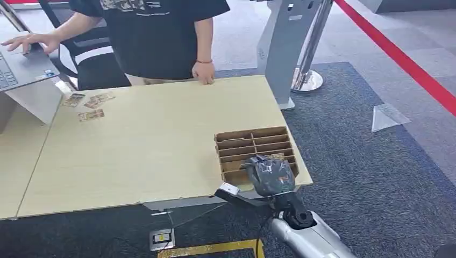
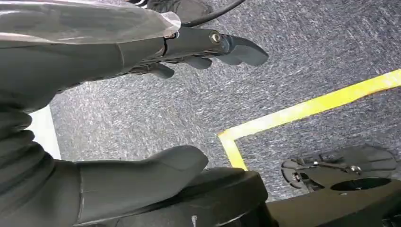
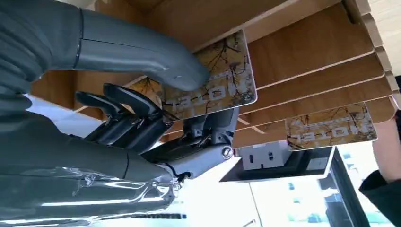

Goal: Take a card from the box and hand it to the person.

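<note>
A slotted cardboard box (image 1: 253, 145) stands at the near right corner of the pale wooden table (image 1: 150, 140). My right hand (image 1: 269, 174) hovers over its near slots and pinches a brown patterned hotel card (image 3: 213, 82) between thumb and fingers, the card standing partly in a slot of the box (image 3: 302, 52). A second matching card (image 3: 331, 125) sits in another slot. My left hand (image 2: 142, 109) hangs over the carpet with fingers apart, holding nothing. A person in a black shirt (image 1: 156, 32) stands at the table's far edge, one hand (image 1: 203, 71) resting on it.
Several cards (image 1: 88, 105) lie on the far left of the table. A laptop (image 1: 21, 67) on a stand is at far left, under the person's other hand. A grey kiosk base (image 1: 282, 54), stanchion foot (image 1: 307, 80) and red barrier belt (image 1: 408, 64) lie right.
</note>
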### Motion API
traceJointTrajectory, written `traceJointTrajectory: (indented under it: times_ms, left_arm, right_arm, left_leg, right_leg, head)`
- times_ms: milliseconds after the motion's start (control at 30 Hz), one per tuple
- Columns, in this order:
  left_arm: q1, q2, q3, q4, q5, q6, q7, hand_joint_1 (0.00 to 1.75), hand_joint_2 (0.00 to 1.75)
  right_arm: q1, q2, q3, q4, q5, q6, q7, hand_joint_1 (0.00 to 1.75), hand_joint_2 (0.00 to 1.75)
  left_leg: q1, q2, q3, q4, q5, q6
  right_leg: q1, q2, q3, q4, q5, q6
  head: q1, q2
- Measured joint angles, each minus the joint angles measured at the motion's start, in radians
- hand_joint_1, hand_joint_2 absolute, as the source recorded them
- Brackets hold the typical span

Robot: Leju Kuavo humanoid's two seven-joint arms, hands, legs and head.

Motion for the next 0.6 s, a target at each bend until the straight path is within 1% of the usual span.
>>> traceJointTrajectory:
  times_ms: [333, 600]
  left_arm:
    - [0.0, 0.0, -0.001, 0.0, 0.0, 0.0, 0.001, 0.0, 1.75]
    - [0.0, -0.001, -0.002, 0.0, -0.006, 0.0, 0.003, 0.0, 1.75]
  right_arm:
    - [-0.001, 0.0, 0.0, -0.014, 0.002, 0.0, 0.006, 1.75, 1.75]
    - [0.001, 0.0, -0.008, -0.087, 0.008, 0.0, 0.008, 1.75, 1.75]
  left_leg:
    - [0.0, 0.0, 0.0, 0.0, 0.0, 0.0]
    - [0.0, 0.0, 0.0, 0.0, 0.0, 0.0]
  right_leg:
    - [0.0, 0.0, 0.0, 0.0, 0.0, 0.0]
    - [0.0, 0.0, 0.0, 0.0, 0.0, 0.0]
  head:
    - [0.0, 0.0]
    - [0.0, 0.0]
